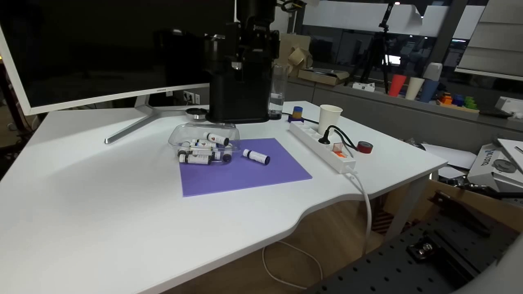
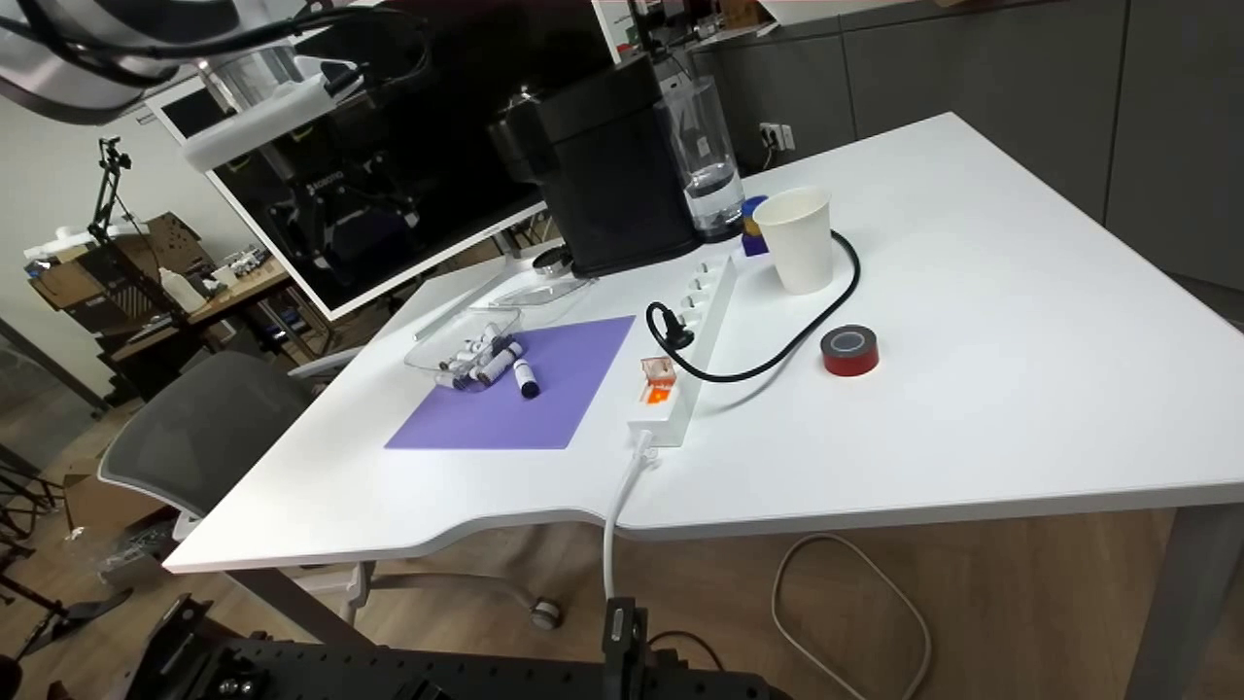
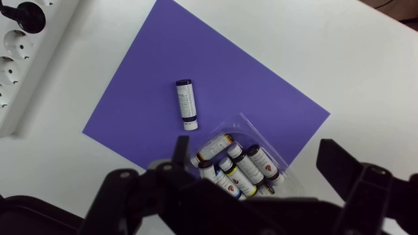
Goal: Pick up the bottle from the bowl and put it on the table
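Note:
The bowl is a clear plastic tub; its rim shows in the wrist view [image 3: 261, 136] and its wall in an exterior view [image 1: 178, 134]. It stands partly on the purple mat and holds several small white-labelled bottles [image 3: 241, 181] in a jumble. A separate bottle [image 3: 186, 102] lies on its side on the mat beside the bowl; it shows in both exterior views [image 1: 256, 157] [image 2: 526, 378]. The white table [image 1: 122, 204] lies under everything. My gripper [image 3: 254, 143] is open and empty, high above the bowl, with fingers to either side of it in the wrist view. The gripper hides the bowl's near part.
The purple mat [image 1: 245, 179] lies under the loose bottle. A white power strip [image 1: 318, 147] with a black plug, a paper cup [image 1: 329, 116] and a red tape roll [image 1: 365, 147] stand to one side. A black machine [image 2: 622, 175] and a large monitor [image 1: 102, 49] stand behind.

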Available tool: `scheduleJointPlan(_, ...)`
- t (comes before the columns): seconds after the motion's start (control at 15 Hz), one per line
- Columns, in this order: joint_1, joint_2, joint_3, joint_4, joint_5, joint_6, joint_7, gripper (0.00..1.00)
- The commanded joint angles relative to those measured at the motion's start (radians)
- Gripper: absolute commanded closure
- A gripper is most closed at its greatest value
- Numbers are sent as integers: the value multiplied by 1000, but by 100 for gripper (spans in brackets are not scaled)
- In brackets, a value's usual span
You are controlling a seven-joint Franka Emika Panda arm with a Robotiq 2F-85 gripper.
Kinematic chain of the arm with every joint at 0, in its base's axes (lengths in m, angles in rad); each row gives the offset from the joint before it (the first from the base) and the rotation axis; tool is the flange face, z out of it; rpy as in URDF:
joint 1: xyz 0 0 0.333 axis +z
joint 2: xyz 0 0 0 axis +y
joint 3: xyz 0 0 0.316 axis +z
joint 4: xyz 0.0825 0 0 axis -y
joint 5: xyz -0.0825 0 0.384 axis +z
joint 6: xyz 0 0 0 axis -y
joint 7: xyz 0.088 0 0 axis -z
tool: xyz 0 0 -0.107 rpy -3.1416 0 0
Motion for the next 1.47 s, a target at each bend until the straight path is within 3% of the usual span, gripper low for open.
scheduleJointPlan(0.0, -1, 70, -10, 29, -51, 73, 23, 0)
scheduleJointPlan(0.33, -5, 236, -11, 129, -59, 195, 26, 0)
scheduleJointPlan(0.8, 20, 467, 17, 308, -81, 239, 36, 0)
scheduleJointPlan(1.4, 43, 619, 21, 425, -104, 282, 40, 0)
